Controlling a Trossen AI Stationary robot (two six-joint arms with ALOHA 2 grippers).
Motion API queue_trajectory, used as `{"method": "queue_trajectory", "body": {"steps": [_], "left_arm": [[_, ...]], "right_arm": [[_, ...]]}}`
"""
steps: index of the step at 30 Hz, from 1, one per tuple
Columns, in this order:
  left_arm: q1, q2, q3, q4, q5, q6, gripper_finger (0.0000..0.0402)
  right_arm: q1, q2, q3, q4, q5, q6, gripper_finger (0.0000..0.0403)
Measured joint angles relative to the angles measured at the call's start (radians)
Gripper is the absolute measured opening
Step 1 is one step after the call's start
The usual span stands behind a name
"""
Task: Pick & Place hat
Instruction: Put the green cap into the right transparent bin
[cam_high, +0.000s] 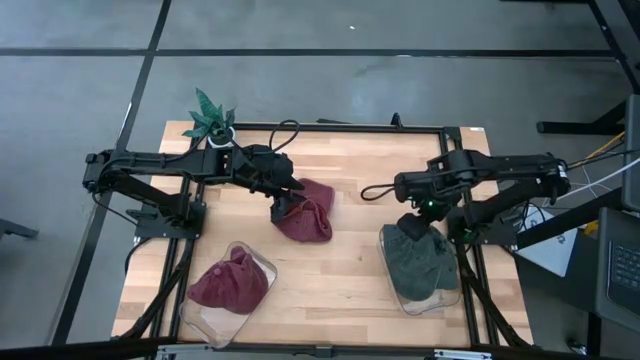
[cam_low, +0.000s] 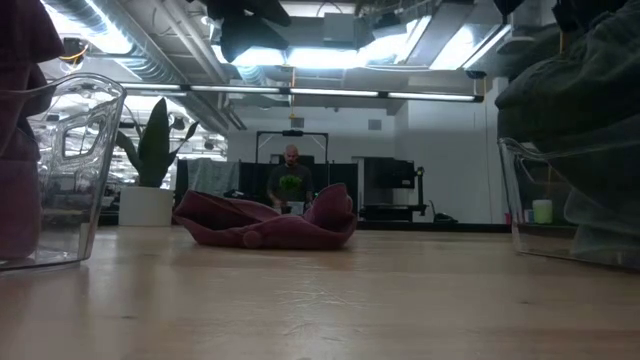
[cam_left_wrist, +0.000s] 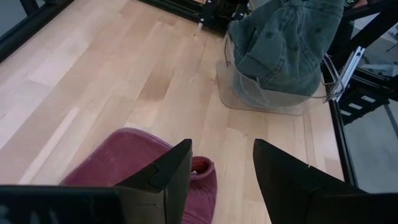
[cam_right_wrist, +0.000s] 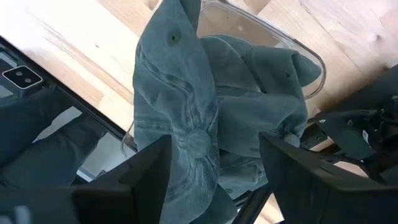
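Observation:
A maroon hat (cam_high: 305, 218) (cam_low: 265, 222) lies crumpled on the wooden table near its middle. My left gripper (cam_high: 290, 195) (cam_left_wrist: 221, 149) hovers part open high above the hat, apart from it. A grey-green hat (cam_high: 418, 258) (cam_right_wrist: 186, 93) is heaped in a clear container (cam_high: 440, 298) on the table's right side. My right gripper (cam_high: 425, 212) (cam_right_wrist: 214, 143) is open above that hat's far end, one finger on either side of its crown. A second maroon hat (cam_high: 228, 285) sits in a clear container (cam_high: 262, 265) at near left.
A potted plant (cam_high: 210, 118) (cam_low: 150, 150) stands at the table's far left corner. A black frame (cam_high: 340, 127) borders the table. Bare wood lies between the two containers (cam_high: 340, 280). A person (cam_low: 290, 175) stands in the room beyond the table.

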Motion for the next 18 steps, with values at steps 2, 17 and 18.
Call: {"method": "queue_trajectory", "body": {"steps": [2,17,18], "left_arm": [[0.0,0.0,0.0,0.0,0.0,0.0,0.0166],[0.0,0.0,0.0,0.0,0.0,0.008,0.0166],[0.0,0.0,0.0,0.0,0.0,0.008,0.0166]], "right_arm": [[0.0,0.0,-0.012,0.003,-0.001,0.0,0.0231],[0.046,0.0,-0.082,0.079,-0.06,0.066,0.0164],[0.048,0.0,-0.082,0.08,-0.06,0.072,0.016]]}}
